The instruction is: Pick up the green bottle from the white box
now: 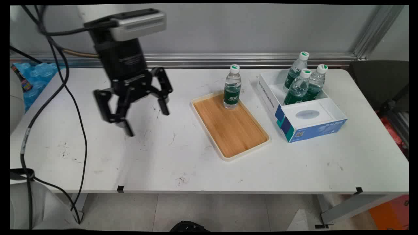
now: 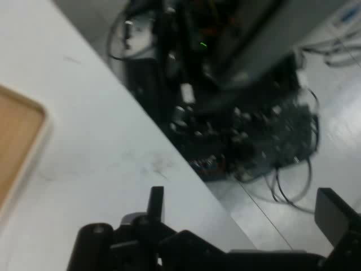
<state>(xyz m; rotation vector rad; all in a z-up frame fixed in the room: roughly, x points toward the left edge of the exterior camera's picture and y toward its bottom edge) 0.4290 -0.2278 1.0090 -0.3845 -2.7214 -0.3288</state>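
— Where's the tool [image 1: 145, 121] right now?

— Up over the left part of the counter [image 1: 209, 163], hanging above the bare surface with nothing in it. Its two black fingers [image 1: 163, 106] are spread wide apart, pointing down and a bit toward the near edge. Black cables [image 1: 65, 85] droop from the arm and trail over the counter's left end.

— What's closest to it?

— The wooden tray [image 1: 230, 125] with the pale rim, lying around the middle of the counter, turned at an angle to the edges. The tool is well to the left of it, not touching. From the camera on the hand, one rounded corner of that tray [image 2: 20, 141] shows at the left, then white counter [image 2: 113, 158], then the counter's edge with a tangle of cables and equipment [image 2: 242, 130] on the floor beyond.

— Anything on the tray?

— One water bottle [image 1: 232, 87], upright, green label, white cap, standing at the tray's far corner.

— And the rest?

— Toward the far right corner of the counter there's a white and blue box [image 1: 302, 111], open at the top. Three more bottles [image 1: 302, 81] of the same sort stand upright in its far compartment, close together. The near part of the box is covered by a white insert with an oval opening [image 1: 307, 114]. The box sits just beside the tray's right side, with a narrow strip of counter between them.

— The counter itself?

— White, scuffed with dark marks, mostly on the left half and near the front edge.
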